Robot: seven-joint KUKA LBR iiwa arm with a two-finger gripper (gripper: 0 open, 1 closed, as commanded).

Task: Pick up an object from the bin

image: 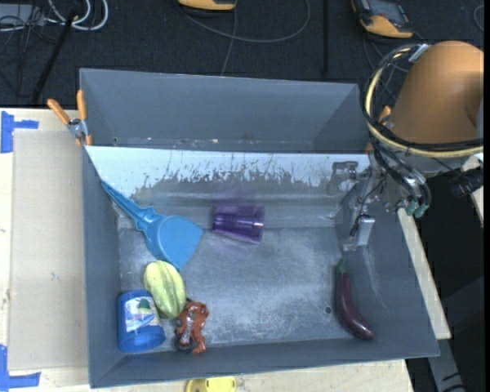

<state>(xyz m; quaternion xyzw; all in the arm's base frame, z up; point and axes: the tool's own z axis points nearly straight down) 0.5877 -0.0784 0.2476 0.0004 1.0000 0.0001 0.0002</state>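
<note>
My gripper hangs at the right side of the bin, its fingers pointing down above the floor near the right wall. Nothing shows between the fingers. Just below it a dark purple eggplant lies lengthwise along the right wall, its stem end towards the gripper. A translucent purple cup lies on its side in the middle of the bin, well to the gripper's left.
At the left, a blue spatula leans from the back left corner. In the front left corner sit a yellow-green starfruit, a blue can and a small red-brown toy. The arm's orange cover hangs over the right rim.
</note>
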